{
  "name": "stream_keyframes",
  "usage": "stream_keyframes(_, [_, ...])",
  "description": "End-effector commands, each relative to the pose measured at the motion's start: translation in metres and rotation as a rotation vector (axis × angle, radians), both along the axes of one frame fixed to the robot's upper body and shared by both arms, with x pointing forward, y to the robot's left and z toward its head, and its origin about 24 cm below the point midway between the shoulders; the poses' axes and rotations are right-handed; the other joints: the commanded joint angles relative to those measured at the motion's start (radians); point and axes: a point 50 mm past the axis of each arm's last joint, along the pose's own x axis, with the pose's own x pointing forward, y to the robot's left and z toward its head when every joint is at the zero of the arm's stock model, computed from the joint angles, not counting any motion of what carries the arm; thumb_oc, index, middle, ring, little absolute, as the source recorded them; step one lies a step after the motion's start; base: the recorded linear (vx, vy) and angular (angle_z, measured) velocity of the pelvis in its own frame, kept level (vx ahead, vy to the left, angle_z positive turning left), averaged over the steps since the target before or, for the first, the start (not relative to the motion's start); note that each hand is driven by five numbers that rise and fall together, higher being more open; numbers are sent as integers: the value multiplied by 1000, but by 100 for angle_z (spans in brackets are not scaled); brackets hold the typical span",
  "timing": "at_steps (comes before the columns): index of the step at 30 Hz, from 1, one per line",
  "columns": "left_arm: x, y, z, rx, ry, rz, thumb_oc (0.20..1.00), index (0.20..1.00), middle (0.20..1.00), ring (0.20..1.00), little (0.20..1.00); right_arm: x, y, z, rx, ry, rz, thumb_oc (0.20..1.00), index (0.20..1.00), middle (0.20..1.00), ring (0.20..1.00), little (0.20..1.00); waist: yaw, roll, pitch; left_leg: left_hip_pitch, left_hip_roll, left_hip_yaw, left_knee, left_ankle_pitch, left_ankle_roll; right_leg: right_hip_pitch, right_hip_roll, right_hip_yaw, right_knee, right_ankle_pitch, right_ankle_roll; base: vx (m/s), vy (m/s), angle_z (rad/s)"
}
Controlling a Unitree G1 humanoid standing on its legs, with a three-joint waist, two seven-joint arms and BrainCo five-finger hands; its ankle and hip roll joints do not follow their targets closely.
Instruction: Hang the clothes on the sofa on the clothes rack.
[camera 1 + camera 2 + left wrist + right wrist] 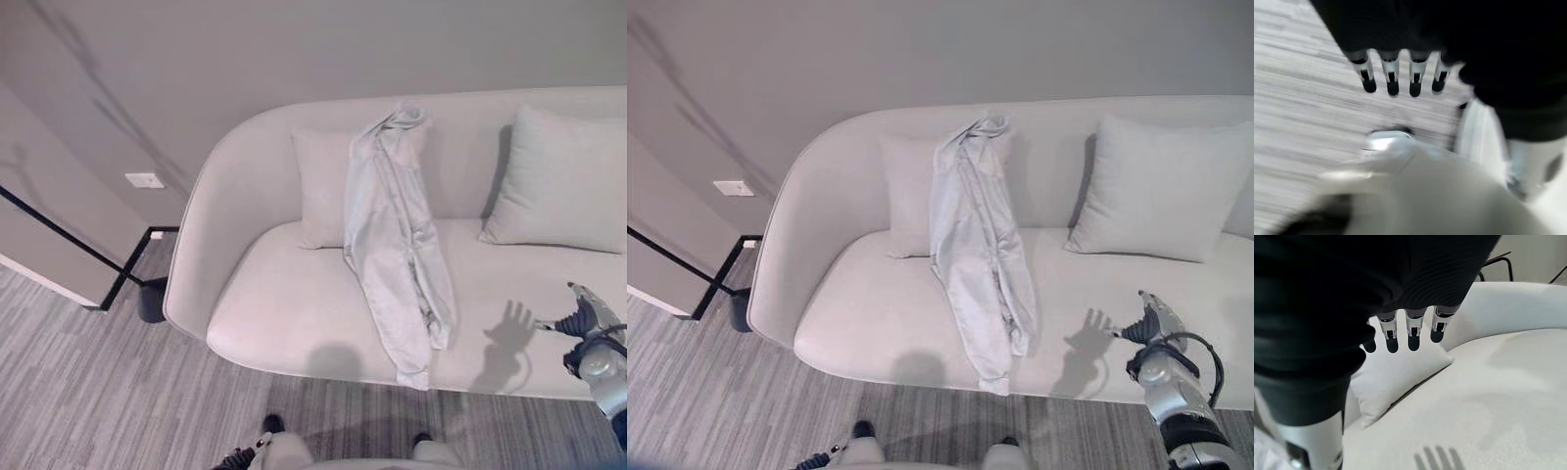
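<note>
— Where is the garment [397, 245]?
— Draped down the sofa [294, 304], from backrest to seat edge.
— The hands?
— The right hand [1144, 321] hovers over the seat, fingers straight, empty. The left hand [1400, 73] hangs relaxed above the floor [1298, 98].

1. A plain grey wall [294, 49] stands at the far side, with a white switch plate [144, 179] at left.
2. The floor [88, 392] is grey striped carpet.
3. A black metal frame [118, 274] stands at left.
</note>
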Motion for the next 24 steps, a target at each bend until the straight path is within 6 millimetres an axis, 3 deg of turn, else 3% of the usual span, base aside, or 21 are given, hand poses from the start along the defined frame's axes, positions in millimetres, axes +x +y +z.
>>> stream_keyframes(1, [21, 0, 2, 18, -23, -16, 1000, 1000, 1000, 1000, 1000, 51, 28, 33, 63, -217, 107, 1000, 1000, 1000, 1000, 1000, 42, -66, 79, 109, -137, -2, -51, -480, -61, 106, -108, 96, -259, 256, 49, 118, -316, 50])
stream_keyframes(2, [17, -3, 1, 8, -22, -14, 1000, 1000, 1000, 1000, 1000, 52, 36, 25, 108, -216, 109, 1000, 1000, 1000, 1000, 1000, 71, -48, 73, 72, -212, 22, -117, -470, -53, 129, -74, 93, -283, 254, 43, 119, -105, -7])
stream_keyframes(5, [13, -11, -1, -18, -2, -24, 1000, 1000, 1000, 1000, 1000, 53, 45, 12, 171, -217, 78, 1000, 1000, 1000, 1000, 1000, 105, -39, 72, -18, -278, 82, -234, -464, -57, 173, -55, 93, -302, 242, 37, 153, -60, -11])
stream_keyframes(6, [6, -15, -3, -39, 37, -40, 1000, 1000, 1000, 1000, 1000, 60, 59, 7, 249, -233, 77, 1000, 1000, 1000, 1000, 1000, 114, -8, 63, 7, -293, 101, -278, -454, -50, 189, -34, 83, -301, 238, 39, 159, 39, -10])
stream_keyframes(7, [6, -16, -3, -40, 37, -40, 1000, 1000, 1000, 1000, 1000, 61, 59, 7, 249, -233, 77, 1000, 1000, 1000, 1000, 1000, 115, -7, 68, 18, -292, 102, -288, -451, -50, 195, -34, 85, -301, 238, 39, 203, 115, -24])
stream_keyframes(9, [-14, -22, -7, -56, 126, -75, 1000, 1000, 1000, 1000, 1000, 67, 79, -1, 342, -237, 98, 1000, 1000, 1000, 1000, 1000, 106, 29, 24, 63, -280, 65, -299, -411, -48, 204, -30, 102, -294, 248, 37, 209, 179, -34])
stream_keyframes(10, [-14, -22, -7, -56, 126, -74, 1000, 1000, 1000, 1000, 1000, 67, 79, -1, 342, -237, 98, 1000, 1000, 1000, 1000, 1000, 106, 29, 23, 62, -280, 66, -299, -411, -48, 203, -30, 102, -294, 249, 37, 254, 195, -48])
stream_keyframes(12, [-18, -20, -7, -46, 142, -89, 1000, 1000, 1000, 1000, 1000, 69, 99, -16, 418, -191, 105, 1000, 1000, 1000, 1000, 1000, 128, 15, 4, 59, -278, 54, -262, -402, -51, 205, -56, 110, -302, 240, 36, 235, 212, -9])
stream_keyframes(14, [-13, -25, -7, -57, 119, -65, 1000, 1000, 1000, 1000, 1000, 76, 108, -24, 445, -168, 52, 1000, 1000, 1000, 1000, 1000, 144, 23, 17, 49, -273, 59, -241, -410, -56, 192, -77, 97, -302, 223, 41, 99, 224, 16])
stream_keyframes(18, [7, -24, -4, -33, 55, -110, 1000, 1000, 1000, 1000, 1000, 93, 124, -26, 431, -152, -3, 1000, 1000, 1000, 1000, 1000, 158, 49, 96, -2, -256, 56, -160, -421, -75, 176, -99, 81, -302, 216, 43, -78, 130, 8])
stream_keyframes(21, [37, -28, 1, -1, -34, -189, 1000, 1000, 1000, 1000, 1000, 114, 133, -11, 430, -175, -62, 1000, 1000, 1000, 1000, 1000, 178, 89, 214, -72, -235, 46, -98, -427, -101, 142, -121, 83, -299, 222, 41, -167, 164, 33])
stream_keyframes(24, [66, -34, 9, 17, -120, -250, 1000, 1000, 1000, 1000, 1000, 127, 130, 5, 342, -166, -43, 1000, 1000, 1000, 1000, 1000, 184, 107, 305, -104, -223, 56, -87, -421, -115, 119, -139, 74, -299, 228, 42, -94, 141, 3])
